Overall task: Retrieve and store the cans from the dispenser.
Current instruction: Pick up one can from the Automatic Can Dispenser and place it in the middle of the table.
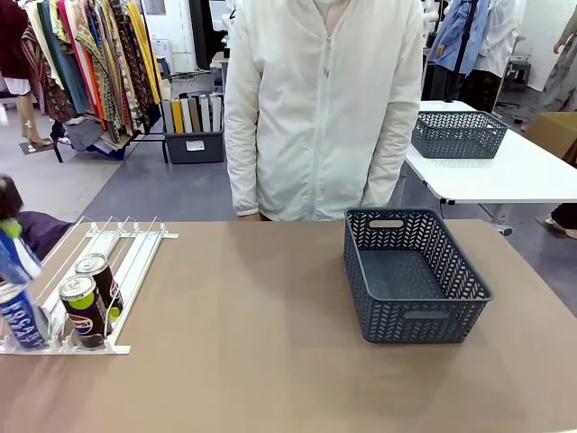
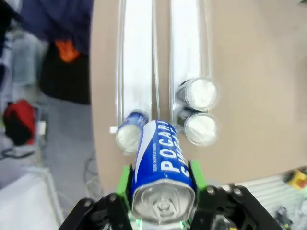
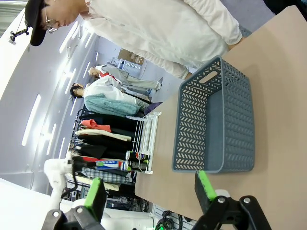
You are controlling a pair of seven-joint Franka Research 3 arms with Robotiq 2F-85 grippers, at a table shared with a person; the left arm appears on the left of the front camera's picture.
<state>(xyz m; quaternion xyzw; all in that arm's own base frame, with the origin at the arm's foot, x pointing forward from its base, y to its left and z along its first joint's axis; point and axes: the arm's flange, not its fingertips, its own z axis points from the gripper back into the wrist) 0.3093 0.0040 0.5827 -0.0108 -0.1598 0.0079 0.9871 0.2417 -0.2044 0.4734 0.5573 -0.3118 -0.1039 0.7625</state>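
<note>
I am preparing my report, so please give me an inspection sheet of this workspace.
surface: brown table, smooth.
job's things: dispenser holds two black cans and one blue can; grey basket at the right.
clutter: nothing seen.
grippers: left gripper shut on a Pocari Sweat can above the dispenser; right gripper open.
cables: nothing seen on the table.
surroundings: person in white jacket opposite; clothes racks and second table behind.

Premises present as a clothing shop floor — crowded rails of hanging garments [image 1: 90, 63] at rear left, further clothes [image 1: 469, 36] at rear right, strip lights [image 3: 29, 127] overhead — with plain white work table [image 1: 523, 176] on grey flooring [image 1: 171, 185].
</note>
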